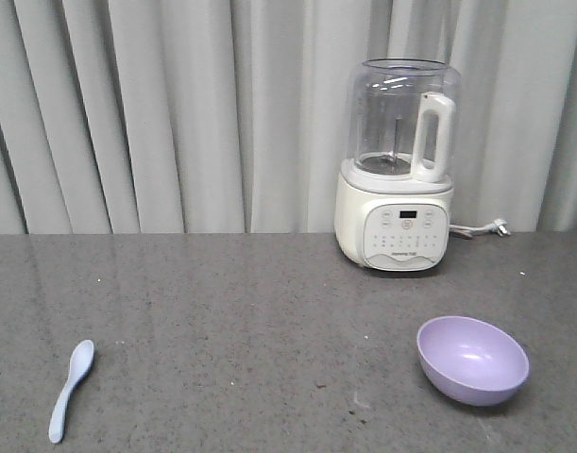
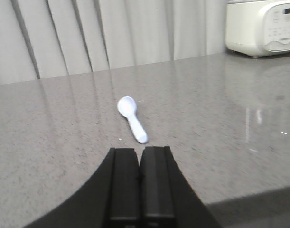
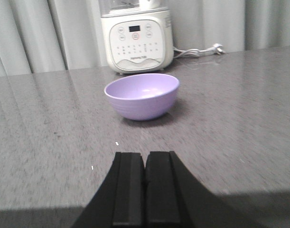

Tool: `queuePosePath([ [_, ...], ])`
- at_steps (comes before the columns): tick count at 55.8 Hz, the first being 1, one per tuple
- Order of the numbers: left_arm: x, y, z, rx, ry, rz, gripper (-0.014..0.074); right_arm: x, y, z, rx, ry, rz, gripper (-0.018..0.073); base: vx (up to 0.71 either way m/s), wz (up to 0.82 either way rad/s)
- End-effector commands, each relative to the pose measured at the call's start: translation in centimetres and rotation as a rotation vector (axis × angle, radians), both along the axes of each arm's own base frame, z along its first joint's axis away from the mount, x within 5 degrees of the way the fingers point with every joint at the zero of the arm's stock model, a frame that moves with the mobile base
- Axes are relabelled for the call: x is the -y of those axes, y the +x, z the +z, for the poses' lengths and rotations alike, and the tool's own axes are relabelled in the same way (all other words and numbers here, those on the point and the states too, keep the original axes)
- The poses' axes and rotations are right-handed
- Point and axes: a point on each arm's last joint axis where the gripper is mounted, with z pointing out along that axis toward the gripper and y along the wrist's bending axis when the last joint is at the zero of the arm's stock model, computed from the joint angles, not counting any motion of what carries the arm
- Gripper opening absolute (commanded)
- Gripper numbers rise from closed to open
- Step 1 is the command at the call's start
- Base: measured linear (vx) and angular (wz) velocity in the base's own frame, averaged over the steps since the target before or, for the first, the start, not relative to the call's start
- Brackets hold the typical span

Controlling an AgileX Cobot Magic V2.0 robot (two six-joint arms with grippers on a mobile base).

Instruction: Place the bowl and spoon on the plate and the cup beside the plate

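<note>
A pale bluish-white spoon point(image 1: 70, 389) lies flat on the grey counter at front left, scoop pointing away; in the left wrist view the spoon point(image 2: 132, 118) lies just ahead of my left gripper point(image 2: 140, 151), which is shut with nothing in it. The lavender bowl point(image 1: 472, 360) stands upright and empty at front right. The right wrist view shows the bowl point(image 3: 142, 96) some way ahead of my right gripper point(image 3: 145, 155), also shut and empty. The plate and the cup are out of view. Neither gripper shows in the front view.
A white blender point(image 1: 398, 170) with a clear jug stands at the back right, its cord point(image 1: 482, 228) trailing to the right; it also appears behind the bowl point(image 3: 136, 35). Grey curtains point(image 1: 175, 113) hang behind the counter point(image 1: 250, 321).
</note>
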Motion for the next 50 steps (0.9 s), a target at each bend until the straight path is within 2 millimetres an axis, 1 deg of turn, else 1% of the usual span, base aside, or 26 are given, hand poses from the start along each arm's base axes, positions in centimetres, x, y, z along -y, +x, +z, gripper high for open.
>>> queuePosePath([
  [1, 0.03, -0.23, 1.66, 0.117, -0.029, -0.006, -0.0003, -0.03, 0.01, 0.69, 0.085, -0.005, 0.002, -0.0008, 0.31, 0.21],
  [26, 0.03, -0.23, 1.66, 0.117, -0.029, -0.006, -0.0003, -0.03, 0.01, 0.69, 0.085, -0.005, 0.002, -0.0008, 0.23, 0.05],
  [50, 0.03, -0.23, 1.66, 0.117, -0.029, -0.006, -0.0003, -0.03, 0.01, 0.69, 0.085, -0.005, 0.002, -0.0008, 0.04, 0.0],
])
